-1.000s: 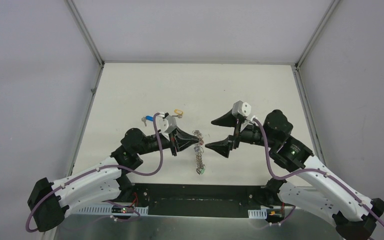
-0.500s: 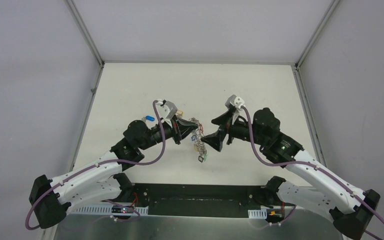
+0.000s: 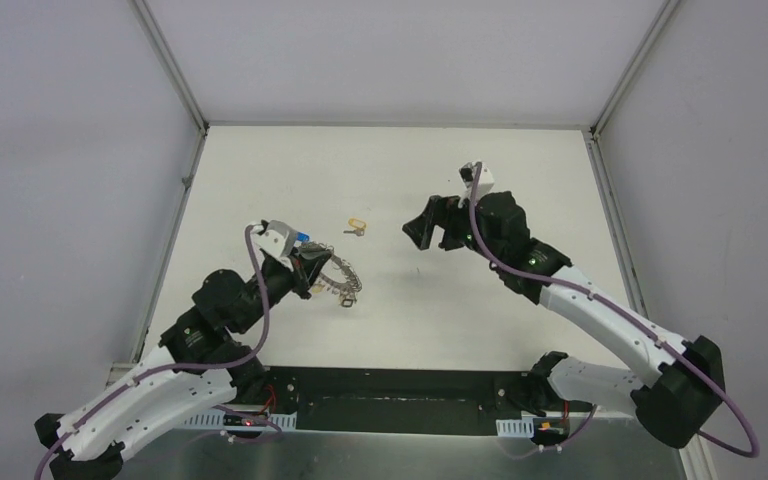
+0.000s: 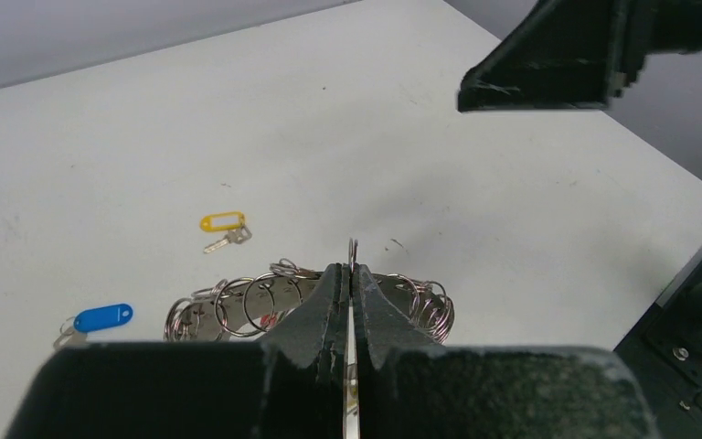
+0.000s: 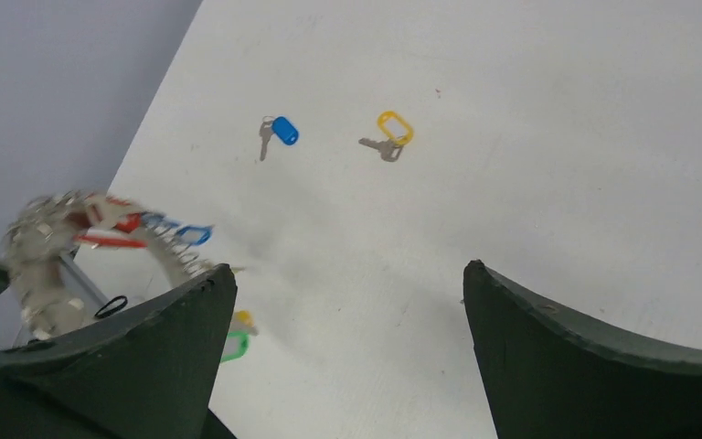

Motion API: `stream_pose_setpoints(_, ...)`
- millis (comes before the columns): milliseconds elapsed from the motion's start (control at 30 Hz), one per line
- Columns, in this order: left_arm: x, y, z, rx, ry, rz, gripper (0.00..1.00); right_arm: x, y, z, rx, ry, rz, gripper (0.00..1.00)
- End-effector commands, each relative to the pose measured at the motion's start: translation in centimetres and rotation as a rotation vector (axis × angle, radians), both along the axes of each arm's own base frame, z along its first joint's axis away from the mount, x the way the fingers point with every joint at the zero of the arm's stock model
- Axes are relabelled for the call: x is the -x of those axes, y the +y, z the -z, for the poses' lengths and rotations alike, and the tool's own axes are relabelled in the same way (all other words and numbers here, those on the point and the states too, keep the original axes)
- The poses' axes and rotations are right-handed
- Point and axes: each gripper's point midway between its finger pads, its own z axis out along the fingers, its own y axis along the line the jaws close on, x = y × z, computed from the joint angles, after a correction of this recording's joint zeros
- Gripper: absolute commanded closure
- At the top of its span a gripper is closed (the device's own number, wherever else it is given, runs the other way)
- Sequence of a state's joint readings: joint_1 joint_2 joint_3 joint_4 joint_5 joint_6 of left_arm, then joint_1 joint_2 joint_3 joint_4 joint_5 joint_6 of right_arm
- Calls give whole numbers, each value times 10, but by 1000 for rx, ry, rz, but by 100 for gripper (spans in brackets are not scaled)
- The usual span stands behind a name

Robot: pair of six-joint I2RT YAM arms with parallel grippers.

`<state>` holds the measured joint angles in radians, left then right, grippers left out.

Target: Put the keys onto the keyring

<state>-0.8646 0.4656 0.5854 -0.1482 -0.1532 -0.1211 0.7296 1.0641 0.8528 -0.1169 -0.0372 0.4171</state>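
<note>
My left gripper (image 3: 313, 268) is shut on the keyring (image 3: 345, 278), a silvery band strung with several small split rings (image 4: 238, 306), and holds it well above the table. In the left wrist view its jaws (image 4: 351, 271) pinch one thin ring edge-on. A yellow-tagged key (image 3: 357, 227) and a blue-tagged key (image 3: 302, 238) lie loose on the table beyond it. My right gripper (image 3: 422, 232) hovers open and empty to the right of the yellow key. In the right wrist view the keyring (image 5: 64, 238) shows blurred at the left with red, blue and green tags, and the blue key (image 5: 283, 130) and yellow key (image 5: 393, 128) lie ahead of my right gripper (image 5: 347, 267).
The white table (image 3: 520, 180) is walled by grey panels on the left, back and right. A dark gap (image 3: 400, 390) runs along its near edge between the arm bases. One finger of the right gripper (image 4: 548, 69) hangs at the top right of the left wrist view.
The left arm has drawn back to the left with the keyring, which now curves sideways instead of dangling. The right arm has swung away toward the far side, still open.
</note>
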Motion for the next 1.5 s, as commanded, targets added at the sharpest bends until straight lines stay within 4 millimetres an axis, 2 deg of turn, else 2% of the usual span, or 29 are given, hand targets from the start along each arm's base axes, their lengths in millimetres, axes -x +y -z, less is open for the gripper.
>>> stream_pose_setpoints(0,18,22,-2,19,-32,-4,100,-41,7,-9,-93,93,114,4)
stream_pose_setpoints(100,29,25,-2,44,-33,31,100,-54,23,10,-63,201,90,2)
stream_pose_setpoints(167,34,26,-2,57,-28,49,100,-63,36,31,-35,284,77,1)
stream_pose_setpoints(333,39,30,-2,48,-23,53,100,-89,61,71,-53,473,156,3)
stream_pose_setpoints(467,42,32,-4,19,-26,61,100,-104,85,110,-55,652,199,13)
stream_pose_setpoints(567,41,37,-3,11,-18,42,100,-113,112,130,-73,775,176,26)
stream_pose_setpoints(700,41,44,-3,25,-17,13,100,-120,131,159,-42,867,182,40)
stream_pose_setpoints(800,41,48,-4,38,-17,-2,100,-128,133,171,-27,862,215,59)
stream_pose_setpoints(867,42,51,-3,46,-13,-12,100,-132,131,178,-16,870,242,65)
stream_pose_setpoints(1133,43,52,1,42,3,-11,100,-131,132,207,-1,929,255,68)
stream_pose_setpoints(1267,43,52,5,32,14,-11,100,-131,137,207,-29,935,239,68)
stream_pose_setpoints(1367,43,52,7,32,20,-11,100,-134,138,205,-38,925,233,62)
stream_pose_setpoints(1467,43,51,8,32,24,-8,100,-136,137,205,-34,926,242,64)
